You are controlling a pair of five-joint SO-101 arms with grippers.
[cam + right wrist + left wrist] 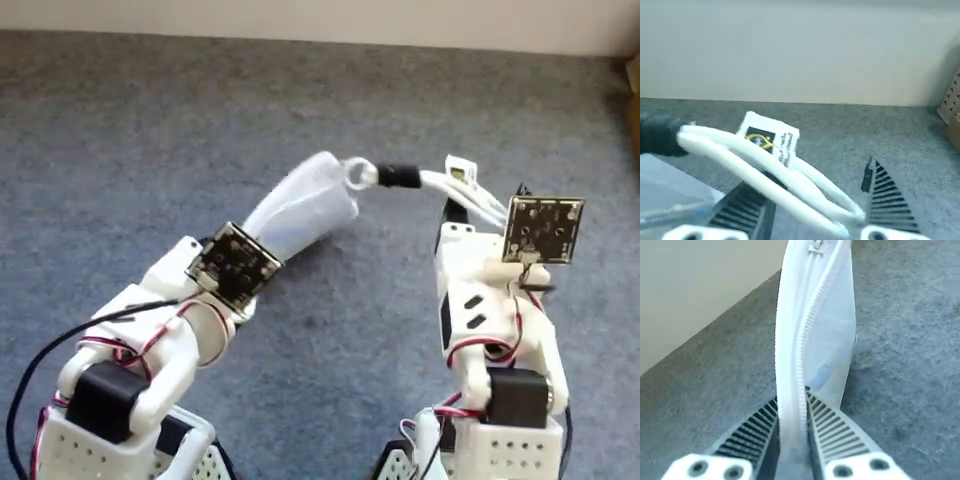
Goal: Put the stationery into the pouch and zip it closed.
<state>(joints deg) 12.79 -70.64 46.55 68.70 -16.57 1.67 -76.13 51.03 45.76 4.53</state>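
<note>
The pouch (300,210), white and half see-through, hangs above the grey carpet (150,130) between the two arms. The left gripper (791,397) has its jaws pinched tight on the pouch's near end, right on the zip seam. The zip teeth (807,330) look meshed along the stretch that shows, with the slider (815,246) at the far end. A faint bluish shape (821,375) shows through the pouch wall; I cannot tell what it is. From the far end a ring (358,173) and a black sleeve (400,177) lead to a white cord loop (755,170) with a paper tag (771,137). The right gripper (810,180) has its jaws wide apart, the loop lying across them unpinched.
</note>
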